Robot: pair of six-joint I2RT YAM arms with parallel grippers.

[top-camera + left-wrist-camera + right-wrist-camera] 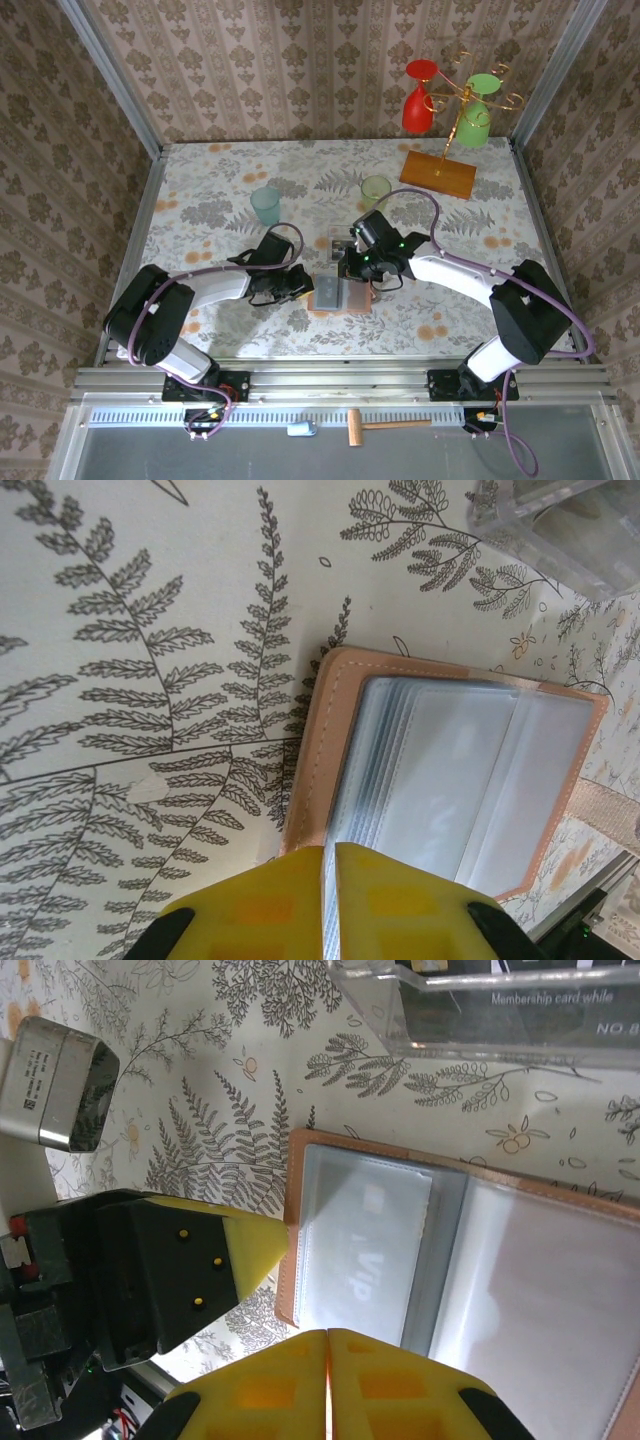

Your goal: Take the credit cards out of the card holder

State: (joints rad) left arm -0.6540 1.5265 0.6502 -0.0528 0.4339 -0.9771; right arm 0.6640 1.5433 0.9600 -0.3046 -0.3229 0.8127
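My left claw (328, 852) has its yellow jaws together, with the tips at the left edge of the card holder (450, 780). The holder lies open and flat in the middle of the table (220, 180). A thin pale strip shows in the seam between the jaws, and I cannot tell whether a pocket leaf is caught there.

My right claw (328, 1338) is closed as well. It hangs over the page where a pale card (365, 1250) marked "VIP" sits inside a clear pocket. My own fingers hide what is under the tips, so I cannot say if they touch it.

From above, my two claws are very near to each other over the holder. The clear tray (470, 1055) stands just beyond the holder's far edge, so the room there is small. A dark card (540, 1010) is in the tray, its print cut off by the frame. The teal cup (266, 205) and green cup (375, 188) stand further back. The orange stand base (438, 173) is well apart, near the far right corner. The table is open to the left and right of the holder.

The other pockets are milky, and I cannot make out what they hold.
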